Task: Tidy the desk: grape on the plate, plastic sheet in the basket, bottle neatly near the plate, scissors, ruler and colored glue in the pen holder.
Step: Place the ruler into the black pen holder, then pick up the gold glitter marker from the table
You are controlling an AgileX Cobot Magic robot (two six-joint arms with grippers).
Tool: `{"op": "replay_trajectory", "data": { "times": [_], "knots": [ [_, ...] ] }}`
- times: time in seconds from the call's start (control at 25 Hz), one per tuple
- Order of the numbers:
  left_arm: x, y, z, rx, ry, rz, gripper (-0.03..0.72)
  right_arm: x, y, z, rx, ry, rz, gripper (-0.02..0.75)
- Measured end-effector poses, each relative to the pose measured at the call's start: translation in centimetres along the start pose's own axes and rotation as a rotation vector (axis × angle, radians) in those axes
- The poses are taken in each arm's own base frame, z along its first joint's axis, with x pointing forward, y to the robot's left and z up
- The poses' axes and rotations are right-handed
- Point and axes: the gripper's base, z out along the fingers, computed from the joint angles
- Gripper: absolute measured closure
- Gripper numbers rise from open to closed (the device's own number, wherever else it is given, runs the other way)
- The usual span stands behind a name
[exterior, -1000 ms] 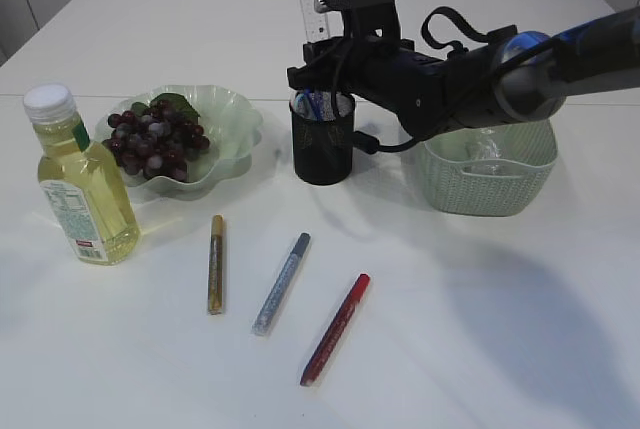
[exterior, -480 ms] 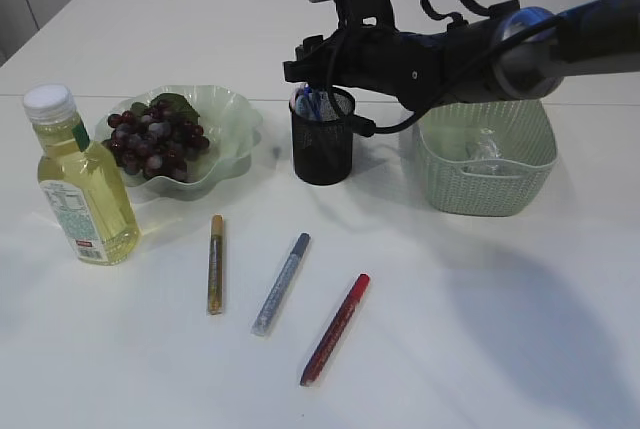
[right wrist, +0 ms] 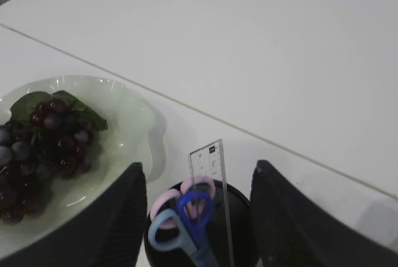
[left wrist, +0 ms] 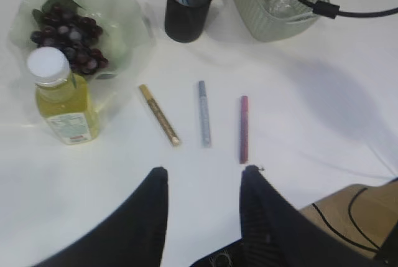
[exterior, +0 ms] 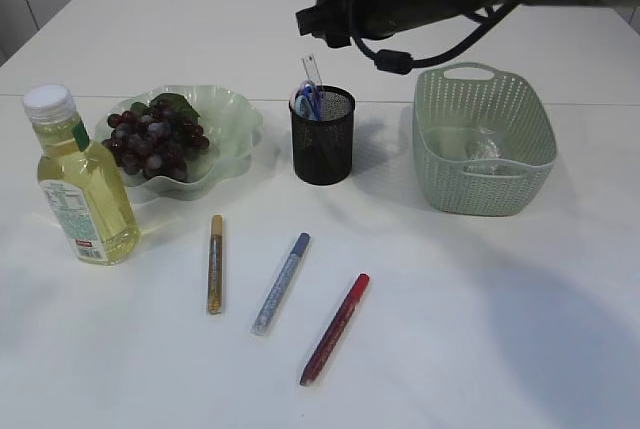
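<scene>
Three glue pens left on near desk: gold, silver, red. Light, stiff, probably slick; pinch mid-barrel. Left tool spread, empty; right tool spread above pen holder, empty.

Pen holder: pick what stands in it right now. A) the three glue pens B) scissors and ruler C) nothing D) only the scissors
B: the scissors and the clear ruler stand in the pen holder, while the three glue pens lie on the table in front of it.
</scene>
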Motion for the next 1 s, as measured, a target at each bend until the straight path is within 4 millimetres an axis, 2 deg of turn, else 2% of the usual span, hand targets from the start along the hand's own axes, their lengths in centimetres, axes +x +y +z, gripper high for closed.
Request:
{"op": "replay_trajectory", "data": {
  "times": [0.28,0.44,0.56,0.8,1.0],
  "knots": [
    [0.1,-2.5,1.7,0.221,0.133,-0.005,0.402,-1.7,0.1,-6.2,-0.018,0.211,-0.036,0.307],
    [-0.3,-2.6,3.5,0.184,0.183,-0.056,0.402,-2.1,0.2,-9.7,-0.031,0.331,-0.04,0.307],
    [-0.8,-2.4,5.5,0.113,0.217,-0.06,0.402,-1.8,0.3,-11.5,-0.044,0.439,-0.037,0.307],
    [-1.4,-2.2,9.8,-0.002,0.299,-0.069,0.402,0.1,1.1,-13.2,-0.125,0.71,0.012,0.307],
    [-1.6,-2.1,12.5,-0.063,0.35,-0.076,0.402,0.1,1.7,-13.4,-0.179,0.726,0.057,0.307]
  ]
}}
